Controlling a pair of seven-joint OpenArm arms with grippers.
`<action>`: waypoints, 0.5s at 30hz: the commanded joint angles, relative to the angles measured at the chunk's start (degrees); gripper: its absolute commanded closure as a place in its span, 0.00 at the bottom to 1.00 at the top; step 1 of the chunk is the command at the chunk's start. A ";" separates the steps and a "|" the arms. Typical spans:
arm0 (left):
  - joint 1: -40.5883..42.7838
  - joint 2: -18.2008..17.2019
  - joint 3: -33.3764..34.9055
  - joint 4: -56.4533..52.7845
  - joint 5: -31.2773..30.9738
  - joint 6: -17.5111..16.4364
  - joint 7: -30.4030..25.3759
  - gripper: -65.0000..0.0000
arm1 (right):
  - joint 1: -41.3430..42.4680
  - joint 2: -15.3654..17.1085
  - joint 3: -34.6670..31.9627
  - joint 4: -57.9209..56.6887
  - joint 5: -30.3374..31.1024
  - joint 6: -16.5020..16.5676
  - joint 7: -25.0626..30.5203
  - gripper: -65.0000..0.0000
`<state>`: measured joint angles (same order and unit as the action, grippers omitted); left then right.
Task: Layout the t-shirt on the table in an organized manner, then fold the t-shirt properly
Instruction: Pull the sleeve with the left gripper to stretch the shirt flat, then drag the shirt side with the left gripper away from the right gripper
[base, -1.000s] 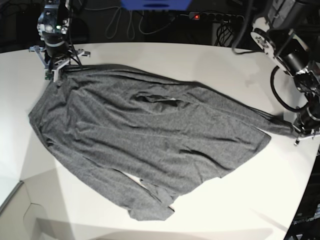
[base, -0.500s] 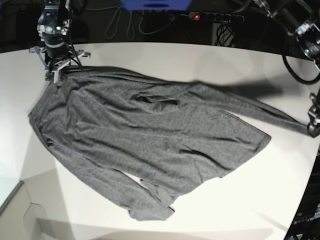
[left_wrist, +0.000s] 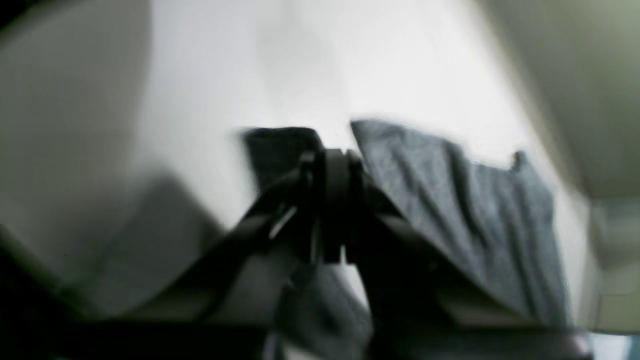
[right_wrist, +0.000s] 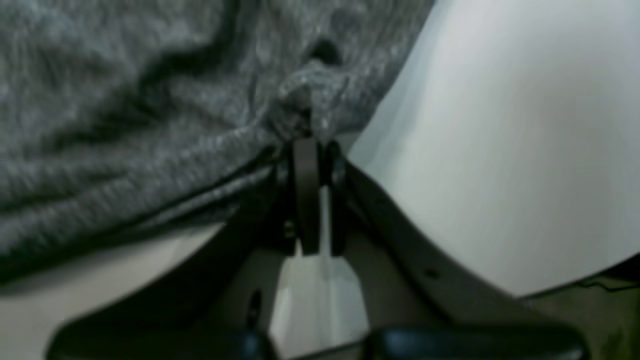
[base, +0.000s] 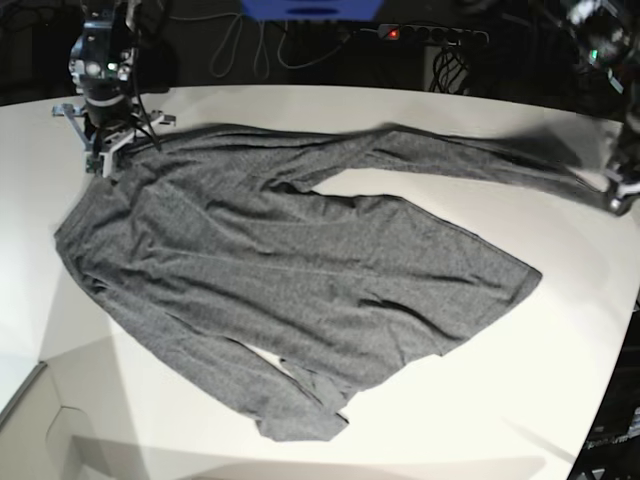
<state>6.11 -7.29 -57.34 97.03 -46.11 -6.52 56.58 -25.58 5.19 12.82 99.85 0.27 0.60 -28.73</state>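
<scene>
The dark-grey t-shirt (base: 300, 270) lies spread across the white table (base: 560, 380). One long sleeve (base: 470, 155) is stretched out toward the far right, apart from the body. My left gripper (base: 618, 195) is shut on that sleeve's end; in the left wrist view the gripper (left_wrist: 332, 160) shows blurred with grey cloth (left_wrist: 450, 210) beside it. At the far left my right gripper (base: 103, 150) is shut on the shirt's corner, and the right wrist view shows the gripper (right_wrist: 305, 135) pinching a bunch of knit (right_wrist: 150, 100). The other sleeve (base: 290, 405) lies along the shirt's front side.
A power strip (base: 430, 33) with a red light, cables and a blue object (base: 310, 8) sit behind the table's far edge. The table curves away at the right (base: 600, 400), and its front left corner has an angled edge (base: 40, 385).
My left gripper has swung the sleeve end from the right edge toward the far side, pulling the sleeve away from the shirt's body. My right gripper shifted slightly left with its corner.
</scene>
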 joint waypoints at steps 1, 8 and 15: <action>-2.90 -1.19 0.59 -0.81 0.26 -0.46 -1.41 1.00 | -0.22 0.92 0.24 0.85 -0.23 -0.21 1.17 1.00; -15.30 -1.19 1.21 -16.99 12.83 -0.46 -1.59 0.99 | -0.66 2.15 0.41 0.85 -0.23 -0.21 1.17 1.00; -20.04 -2.07 1.30 -26.57 16.35 -0.73 -1.59 0.99 | -0.66 2.24 0.41 0.76 -0.23 -0.21 1.17 1.00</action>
<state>-13.10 -8.12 -56.03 69.52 -29.08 -6.90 55.44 -26.24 6.87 12.99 99.74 0.08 0.58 -28.71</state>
